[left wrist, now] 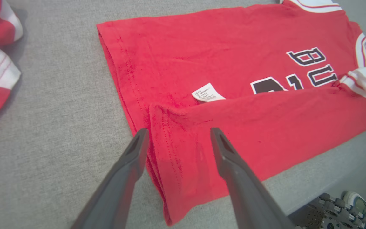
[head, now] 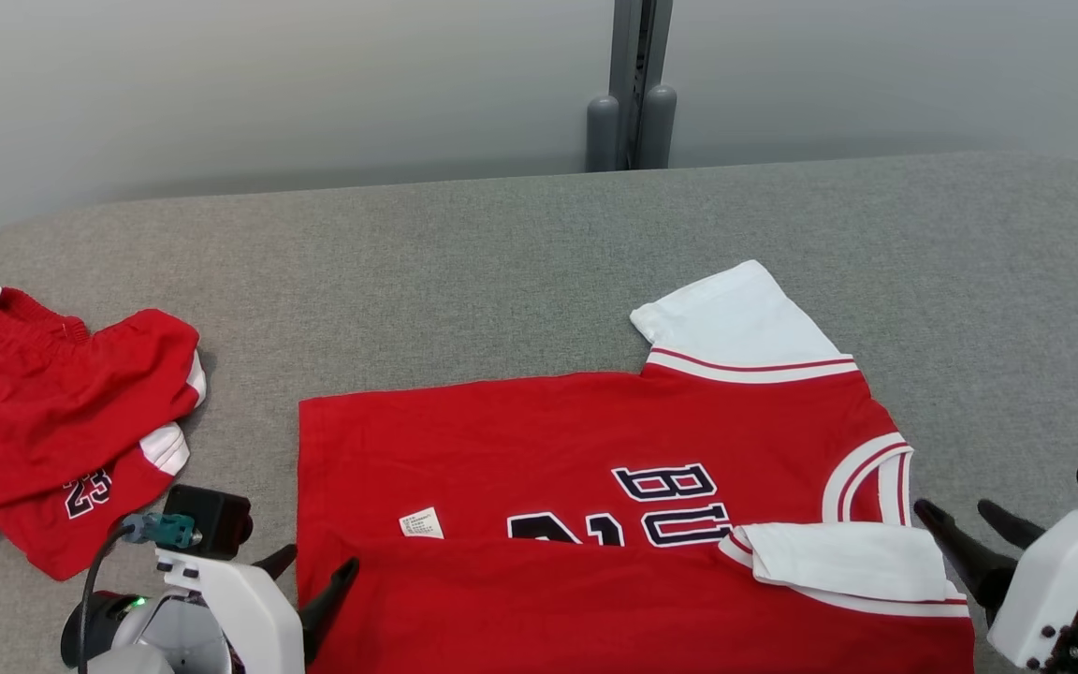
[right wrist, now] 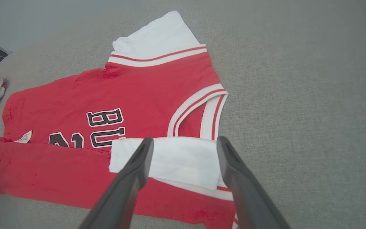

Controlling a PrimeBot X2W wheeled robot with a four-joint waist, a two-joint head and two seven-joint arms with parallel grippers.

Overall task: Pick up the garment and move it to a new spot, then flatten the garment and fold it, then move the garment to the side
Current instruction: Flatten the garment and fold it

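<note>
The grey padded table [head: 539, 243] spans the frame. The red jersey [head: 548, 431] lies flat across the lower centre of the head view, its lower long edge folded up over the lettering and one white sleeve [head: 843, 562] turned in at lower right. Red shorts [head: 43, 412] sit apart at the left edge. The left gripper [head: 317, 564] at lower left and the right gripper [head: 955, 510] at lower right both stand wide open and empty, at the jersey's ends. Nothing pins the fold, so it may creep open; a finger snagging the hem, or the small care label [head: 421, 523], would likely drag it askew
</note>
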